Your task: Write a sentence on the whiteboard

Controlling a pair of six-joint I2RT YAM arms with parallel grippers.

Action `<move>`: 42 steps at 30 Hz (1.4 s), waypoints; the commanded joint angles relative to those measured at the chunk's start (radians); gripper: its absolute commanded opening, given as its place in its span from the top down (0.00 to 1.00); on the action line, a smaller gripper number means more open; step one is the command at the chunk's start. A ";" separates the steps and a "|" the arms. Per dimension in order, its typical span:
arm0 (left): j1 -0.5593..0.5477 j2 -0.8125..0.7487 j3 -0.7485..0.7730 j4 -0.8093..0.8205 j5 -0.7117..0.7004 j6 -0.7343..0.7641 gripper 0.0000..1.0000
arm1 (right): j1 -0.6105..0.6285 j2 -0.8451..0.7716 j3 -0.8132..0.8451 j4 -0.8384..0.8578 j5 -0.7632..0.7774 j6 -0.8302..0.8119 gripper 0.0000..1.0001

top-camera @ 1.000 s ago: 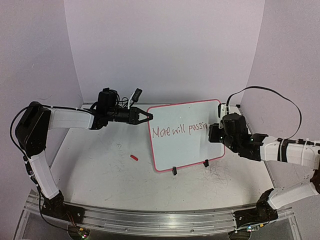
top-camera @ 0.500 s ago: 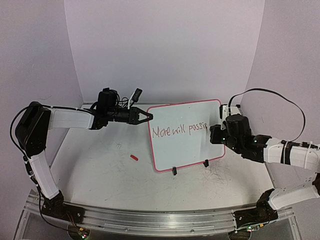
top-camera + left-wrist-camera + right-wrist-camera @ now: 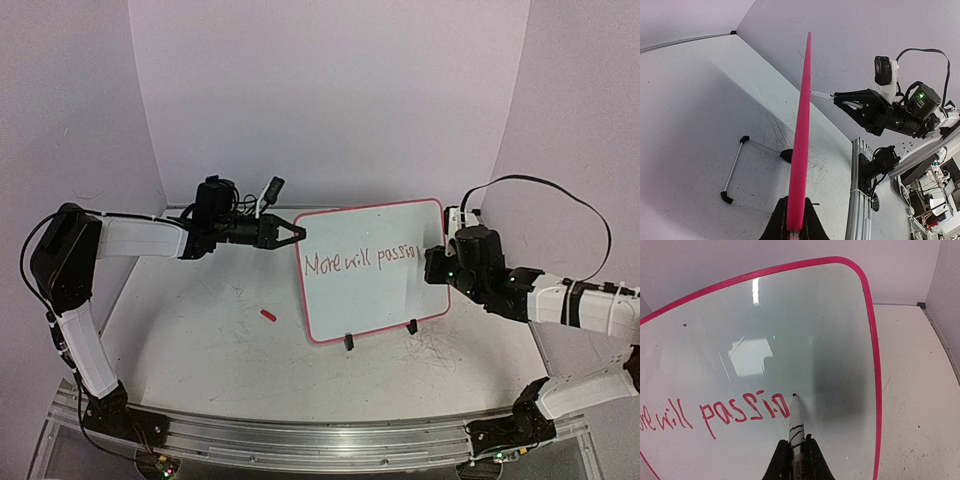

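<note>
**Marker (image 3: 795, 420) tip on whiteboard (image 3: 372, 295)**

The whiteboard stood on the table (image 3: 200, 340), the red sentence (image 3: 358, 261) across its middle. The right gripper (image 3: 797, 449) pinched the marker between its fingers; the left gripper (image 3: 793, 222) clamped the board's edge.

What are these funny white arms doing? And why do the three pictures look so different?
They are two robot arms bolted to a table. The wide picture comes from a camera above and behind them. The other two come from small cameras on each wrist. The left arm's fingers pinch the edge of the whiteboard, so that camera sees its pink rim edge-on. The right arm's fingers hold a marker, its tip at the end of the red writing. A small red thing, maybe the marker's cap, lies on the table.
</note>
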 commanded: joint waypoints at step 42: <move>-0.019 -0.023 0.028 -0.058 -0.004 0.005 1.00 | -0.002 -0.004 -0.009 -0.004 -0.035 0.053 1.00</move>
